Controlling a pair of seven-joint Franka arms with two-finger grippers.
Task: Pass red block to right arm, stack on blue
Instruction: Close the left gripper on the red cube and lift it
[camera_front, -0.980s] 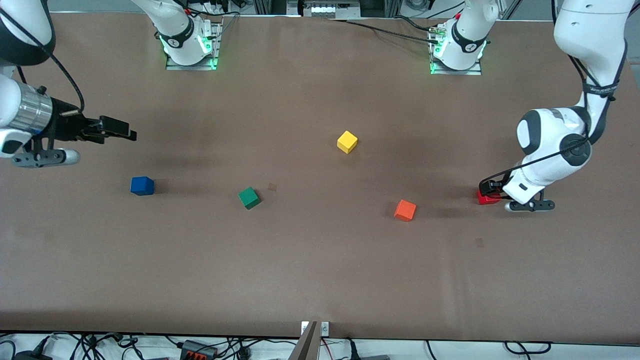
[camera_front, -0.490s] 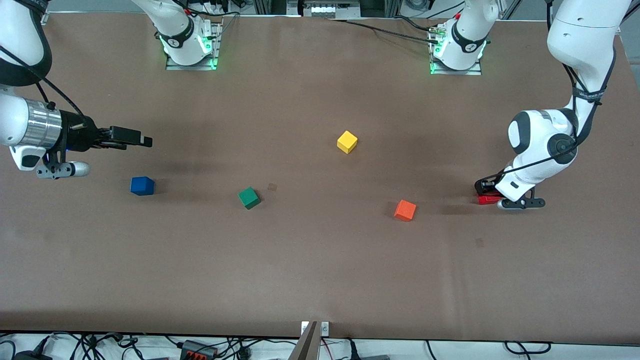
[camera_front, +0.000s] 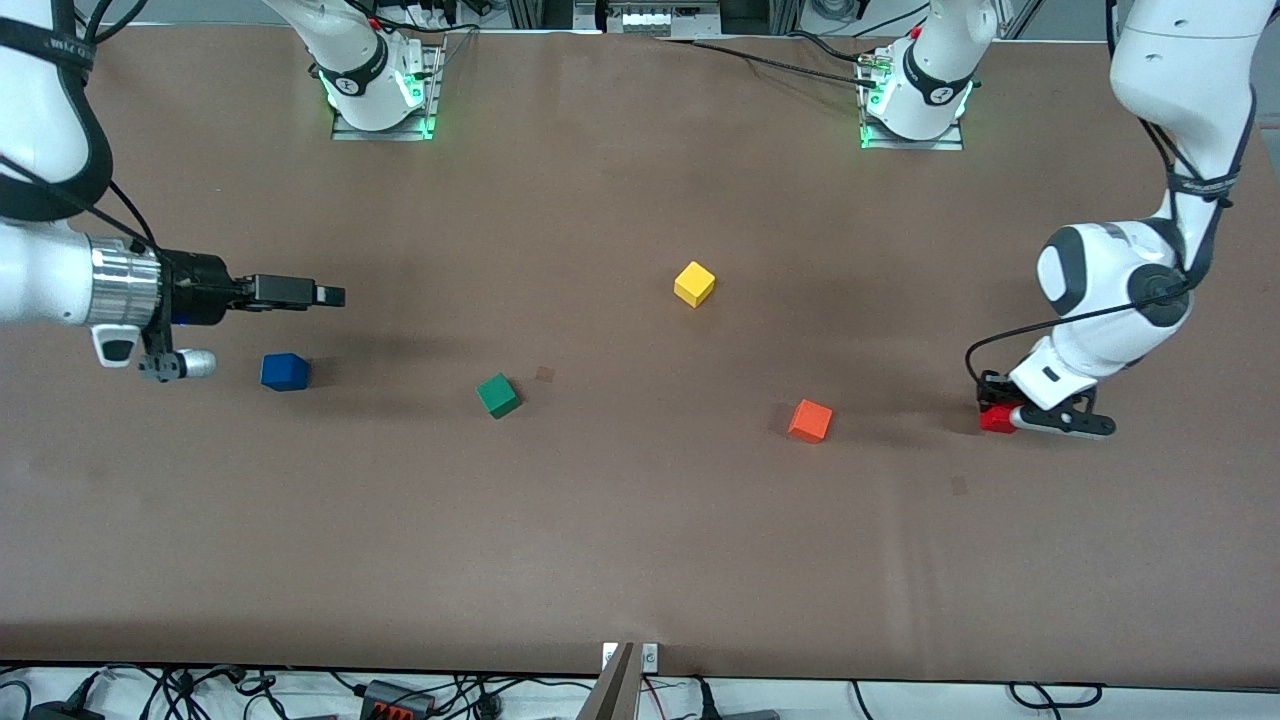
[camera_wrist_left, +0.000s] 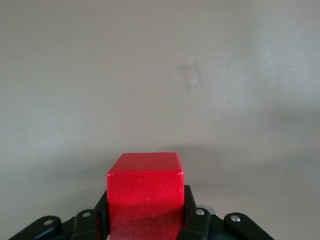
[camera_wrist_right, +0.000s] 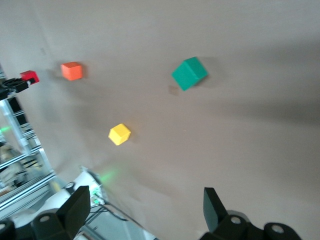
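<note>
The red block (camera_front: 996, 419) sits between the fingers of my left gripper (camera_front: 992, 408) at the left arm's end of the table, low over the brown tabletop. In the left wrist view the red block (camera_wrist_left: 145, 192) fills the gap between the black fingers (camera_wrist_left: 196, 220). It shows small in the right wrist view (camera_wrist_right: 29, 76). The blue cube (camera_front: 284, 371) lies on the table at the right arm's end. My right gripper (camera_front: 322, 296) is open and empty, held slanting downward in the air over the table just past the blue cube; its fingers (camera_wrist_right: 75, 210) stand wide apart.
A green cube (camera_front: 498, 395) lies beside the blue one toward the middle. A yellow cube (camera_front: 694, 283) lies mid-table, farther from the front camera. An orange cube (camera_front: 810, 420) lies between the green cube and the red block. These also show in the right wrist view (camera_wrist_right: 189, 73).
My left gripper with the red block has shifted toward the left arm's end of the table and lower in the view. My right gripper has moved in toward the table's middle, past the blue cube.
</note>
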